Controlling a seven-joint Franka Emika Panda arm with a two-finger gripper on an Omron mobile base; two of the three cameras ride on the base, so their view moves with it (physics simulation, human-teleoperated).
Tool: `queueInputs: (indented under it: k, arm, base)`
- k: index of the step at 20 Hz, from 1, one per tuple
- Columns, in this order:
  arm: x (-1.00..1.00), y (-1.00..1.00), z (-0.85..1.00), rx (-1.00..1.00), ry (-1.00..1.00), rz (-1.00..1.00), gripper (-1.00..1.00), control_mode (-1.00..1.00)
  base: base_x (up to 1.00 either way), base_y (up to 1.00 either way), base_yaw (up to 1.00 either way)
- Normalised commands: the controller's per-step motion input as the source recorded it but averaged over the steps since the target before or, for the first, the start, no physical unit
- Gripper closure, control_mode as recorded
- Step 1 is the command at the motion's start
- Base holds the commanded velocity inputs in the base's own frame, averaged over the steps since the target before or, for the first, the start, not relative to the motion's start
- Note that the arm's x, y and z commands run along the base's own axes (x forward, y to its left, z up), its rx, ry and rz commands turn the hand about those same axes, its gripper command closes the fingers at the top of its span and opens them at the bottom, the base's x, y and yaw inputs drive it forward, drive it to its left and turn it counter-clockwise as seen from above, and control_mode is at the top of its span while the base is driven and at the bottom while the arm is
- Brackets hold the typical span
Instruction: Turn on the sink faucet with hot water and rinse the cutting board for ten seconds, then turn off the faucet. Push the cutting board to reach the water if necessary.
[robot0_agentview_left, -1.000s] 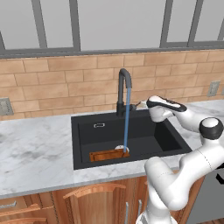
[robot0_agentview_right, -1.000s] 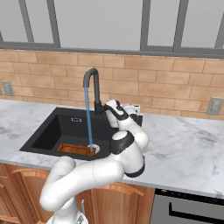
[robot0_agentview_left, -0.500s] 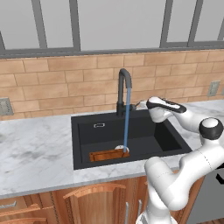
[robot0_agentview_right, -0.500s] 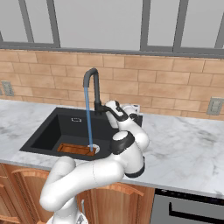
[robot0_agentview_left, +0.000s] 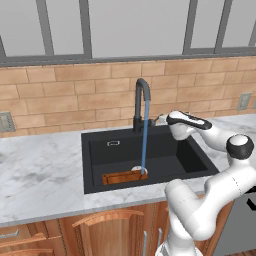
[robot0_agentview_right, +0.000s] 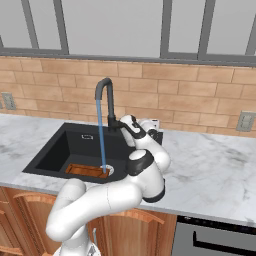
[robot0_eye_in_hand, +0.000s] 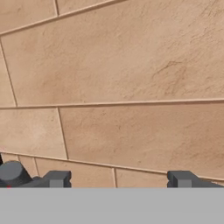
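Note:
The black gooseneck sink faucet (robot0_agentview_left: 142, 99) (robot0_agentview_right: 105, 98) is running: a thin pale-blue stream of water (robot0_agentview_left: 145, 140) (robot0_agentview_right: 101, 142) drops into the black sink (robot0_agentview_left: 170, 150) (robot0_agentview_right: 55, 150). It lands on the right end of the orange-brown cutting board (robot0_agentview_left: 122, 177) (robot0_agentview_right: 86, 170), which lies flat at the basin's front beside the white drain (robot0_agentview_left: 135, 170). My gripper (robot0_agentview_left: 159, 119) (robot0_agentview_right: 123, 125) hovers just right of the faucet's base, by its side lever, pointing at the brick wall. In the hand view its fingertips (robot0_eye_in_hand: 53, 178) stand wide apart with nothing between them, and a dark round knob (robot0_eye_in_hand: 12, 171) sits at the left.
Marble counter (robot0_agentview_left: 35, 165) (robot0_agentview_right: 215, 170) runs on both sides of the sink. A brick backsplash (robot0_agentview_left: 75, 100) with wall outlets (robot0_agentview_left: 244, 101) (robot0_agentview_right: 243, 121) rises close behind the faucet, under a window. My white arm arches over the sink's right rim.

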Motion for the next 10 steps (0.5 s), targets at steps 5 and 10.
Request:
queueInputs:
  k: [5,10]
  arm:
    - [0.01,0.42,0.0,0.0,0.0,0.0,-1.0,-1.0]
    - [0.0,0.5,0.0,0.0,0.0,0.0,-1.0,-1.0]
  base:
    - [0.0,0.0,0.0]
    - [0.0,0.0,0.0]
